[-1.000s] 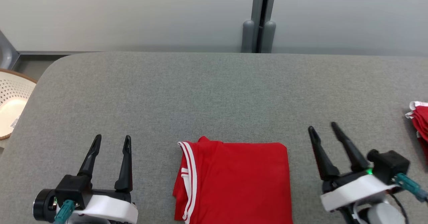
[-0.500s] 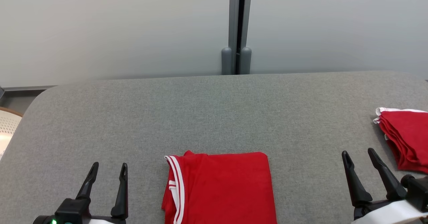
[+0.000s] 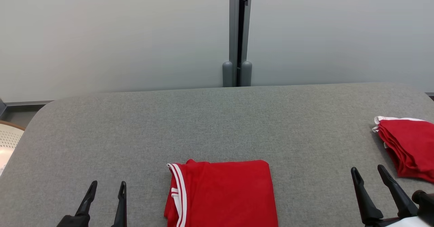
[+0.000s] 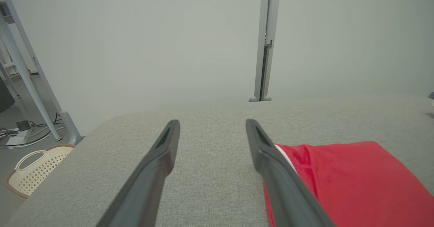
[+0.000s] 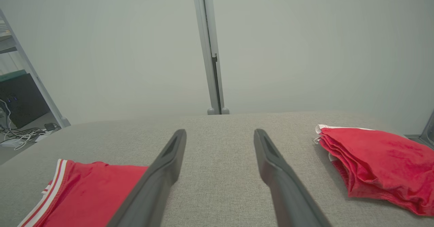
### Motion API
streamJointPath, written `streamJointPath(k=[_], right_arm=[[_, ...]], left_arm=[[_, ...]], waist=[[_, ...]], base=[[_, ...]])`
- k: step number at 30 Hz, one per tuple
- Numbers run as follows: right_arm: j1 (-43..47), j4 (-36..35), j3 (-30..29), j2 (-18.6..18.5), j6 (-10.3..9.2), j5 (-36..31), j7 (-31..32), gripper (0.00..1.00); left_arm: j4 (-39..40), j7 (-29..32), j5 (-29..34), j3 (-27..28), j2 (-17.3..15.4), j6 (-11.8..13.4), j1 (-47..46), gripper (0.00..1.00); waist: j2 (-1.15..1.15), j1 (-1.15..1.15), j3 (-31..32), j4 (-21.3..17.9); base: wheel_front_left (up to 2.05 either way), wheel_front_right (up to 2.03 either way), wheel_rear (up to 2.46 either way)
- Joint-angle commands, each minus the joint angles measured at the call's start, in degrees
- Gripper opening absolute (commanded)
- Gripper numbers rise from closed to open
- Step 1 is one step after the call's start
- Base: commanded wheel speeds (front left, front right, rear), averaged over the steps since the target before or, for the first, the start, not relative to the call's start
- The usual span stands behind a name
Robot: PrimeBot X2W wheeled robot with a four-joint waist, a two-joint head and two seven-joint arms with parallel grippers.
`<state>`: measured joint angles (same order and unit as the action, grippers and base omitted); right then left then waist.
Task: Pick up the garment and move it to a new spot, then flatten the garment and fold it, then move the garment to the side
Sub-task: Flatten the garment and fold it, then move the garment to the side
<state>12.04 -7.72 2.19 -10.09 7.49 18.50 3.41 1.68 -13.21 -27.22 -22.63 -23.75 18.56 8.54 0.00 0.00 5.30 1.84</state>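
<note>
The garment is red with white striped trim on its left edge and lies folded into a neat rectangle at the front middle of the grey table. My left gripper stands open at the lower left, a little way left of the garment and clear of it. At the lower right my right gripper is open too, well right of the garment. In the left wrist view the garment lies beside the right finger. The right wrist view has the garment at lower left, with nothing between the fingers.
A stack of folded red garments sits at the table's right edge; the stack shows again in the right wrist view. A perforated cream basket stands on the floor off the left edge. A grey wall with a vertical post rises behind.
The head camera has tilted up, so everything sits lower in the picture and more of the right-hand stack has come into view. My right gripper has opened wider. The garment lies as before.
</note>
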Motion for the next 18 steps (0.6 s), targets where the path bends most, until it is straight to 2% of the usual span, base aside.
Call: streamJointPath(k=[1, 18], right_arm=[[0.53, -0.19, -0.24, 0.02, -0.01, 0.03, 0.14, 1.0], [0.66, -0.55, -0.84, 0.16, -0.01, -0.33, 1.24, 1.0]], left_arm=[[0.22, 0.01, -0.03, 0.17, -0.29, 0.32, 0.47, 1.0], [0.29, 0.11, -0.06, -0.19, -0.35, 0.53, -1.27, 1.0]], waist=[[0.0, 0.0, 0.01, 0.07], [0.0, 0.0, -0.89, 0.97]], base=[[0.0, 0.0, 0.0], [0.0, 0.0, 0.0]])
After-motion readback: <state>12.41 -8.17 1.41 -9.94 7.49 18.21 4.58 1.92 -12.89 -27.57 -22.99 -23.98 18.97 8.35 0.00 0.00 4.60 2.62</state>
